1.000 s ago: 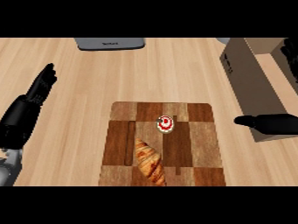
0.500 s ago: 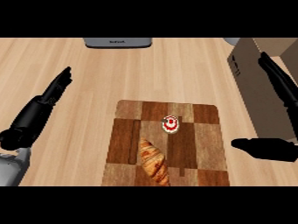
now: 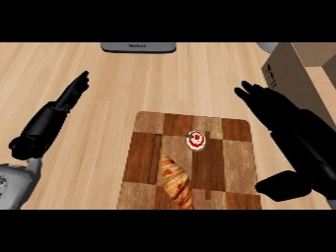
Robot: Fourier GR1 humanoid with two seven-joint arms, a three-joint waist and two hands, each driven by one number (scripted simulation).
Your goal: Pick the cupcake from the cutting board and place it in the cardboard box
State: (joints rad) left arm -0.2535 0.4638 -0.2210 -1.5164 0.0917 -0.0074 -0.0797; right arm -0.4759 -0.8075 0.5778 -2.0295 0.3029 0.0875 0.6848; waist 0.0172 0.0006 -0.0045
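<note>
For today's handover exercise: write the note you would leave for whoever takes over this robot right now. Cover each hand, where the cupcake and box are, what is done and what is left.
Left hand: open, fingers straight, over the counter left of the cutting board, holding nothing.
Right hand: open, beside the board's right edge, holding nothing.
Cupcake: on the board, untouched, with a croissant below it.
Cardboard box: at the far right.
Done: nothing yet.
Left: grasp the cupcake, probably with the right hand, carry it to the box, release it.

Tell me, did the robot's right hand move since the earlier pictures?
Yes. The right hand swung up from beside the cutting board, its straight fingers now pointing toward the far side of the counter, right of the cupcake.
</note>
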